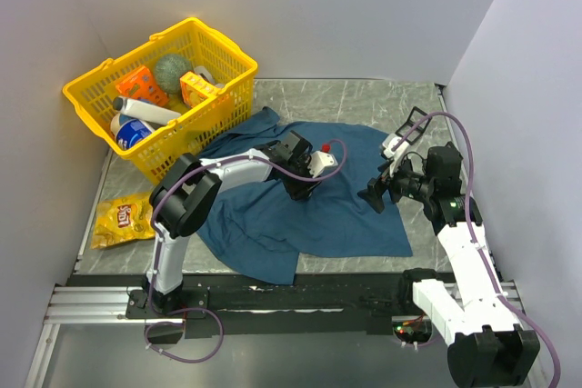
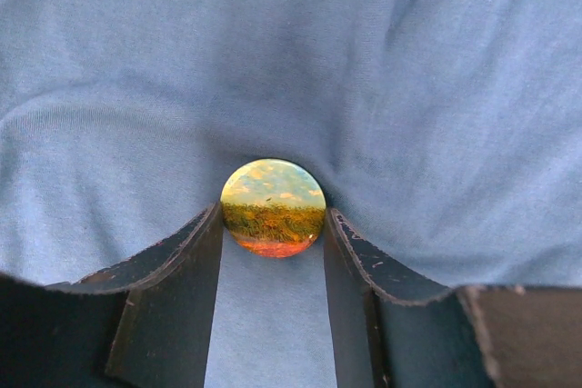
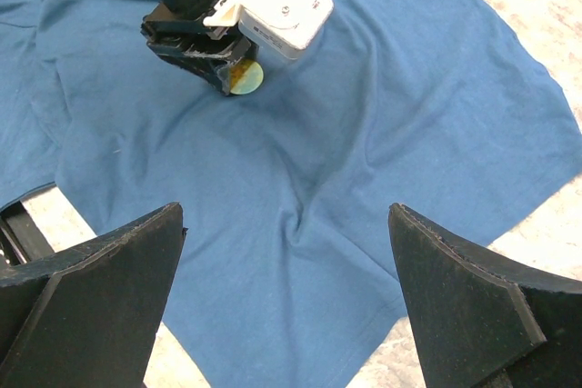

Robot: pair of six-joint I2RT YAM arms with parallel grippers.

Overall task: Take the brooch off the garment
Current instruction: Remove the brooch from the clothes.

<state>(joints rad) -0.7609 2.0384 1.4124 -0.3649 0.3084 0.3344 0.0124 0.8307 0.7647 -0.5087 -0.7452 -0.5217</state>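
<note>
Left wrist view: left gripper (image 2: 273,224) clenched on brooch (image 2: 273,208), one finger at each side of rim; garment (image 2: 291,61) puckers toward it. Brooch near middle of garment, which covers middle of table (image 1: 364,97) down to its near edge. Right gripper (image 3: 286,215) wide open near garment's right edge, pressing nothing. Risks we judge: cloth lifts with brooch, fabric tears at fastening, smooth rim slips from grip

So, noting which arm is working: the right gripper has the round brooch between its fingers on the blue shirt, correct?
No: the left gripper has the round brooch between its fingers on the blue shirt, as the left wrist view shows.
</note>
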